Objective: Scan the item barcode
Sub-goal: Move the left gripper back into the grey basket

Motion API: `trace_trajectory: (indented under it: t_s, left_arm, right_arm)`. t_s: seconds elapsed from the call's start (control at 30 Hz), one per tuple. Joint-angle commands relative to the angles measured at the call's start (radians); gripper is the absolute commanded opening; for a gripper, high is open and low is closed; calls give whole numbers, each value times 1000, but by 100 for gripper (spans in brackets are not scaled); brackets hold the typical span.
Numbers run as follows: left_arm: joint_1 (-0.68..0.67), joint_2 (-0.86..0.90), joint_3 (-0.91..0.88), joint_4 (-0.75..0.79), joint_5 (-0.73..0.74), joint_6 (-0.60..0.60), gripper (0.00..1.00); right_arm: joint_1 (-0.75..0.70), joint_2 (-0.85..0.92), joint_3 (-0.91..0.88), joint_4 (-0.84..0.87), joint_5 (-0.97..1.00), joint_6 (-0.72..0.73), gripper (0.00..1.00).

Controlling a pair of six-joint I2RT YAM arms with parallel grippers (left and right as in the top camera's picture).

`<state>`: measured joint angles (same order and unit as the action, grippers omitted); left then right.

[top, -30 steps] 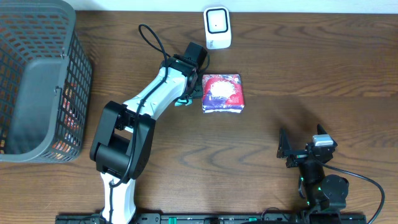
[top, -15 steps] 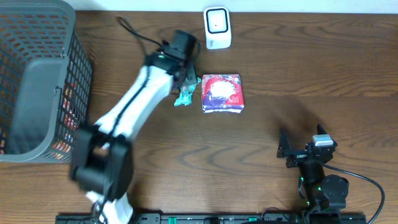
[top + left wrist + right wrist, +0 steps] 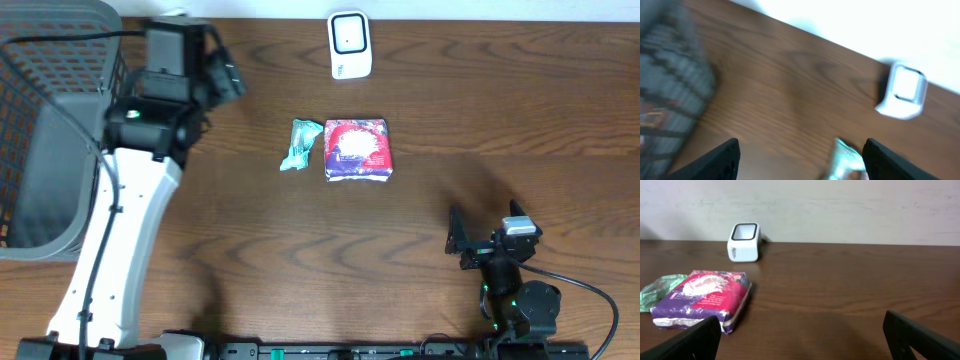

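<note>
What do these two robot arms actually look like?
The left arm has long white links with black joints and a black cable trailing off it. The right arm is compact and black, with green lights and a looping cable. End effector fingers are black.

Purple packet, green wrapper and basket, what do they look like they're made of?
Purple packet: likely soft plastic film, glossy, with wrinkled, crimped edges.
Green wrapper: probably thin film or foil, going by its crinkled, twisted shape.
Basket: grey moulded plastic by its look, matte, with an open lattice of bars.
</note>
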<state>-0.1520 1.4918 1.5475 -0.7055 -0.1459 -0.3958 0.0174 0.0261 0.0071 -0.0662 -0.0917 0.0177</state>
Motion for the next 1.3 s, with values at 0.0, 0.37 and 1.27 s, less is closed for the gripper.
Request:
trace_trajectory:
  t_s: [0.0,0.37,1.27]
  left_arm:
    - [75,-14,11,-3,-77,26,79]
    - [307,-17,11,-8,-75,25,79]
    - [638,55,-85,-121,-157,-114,88]
  right_arm:
    - [-3,-1,-1,-3,4,11,99]
    - [-3,-1,-1,-3,4,11,99]
    - [-3,-1,-1,-3,4,11,99]
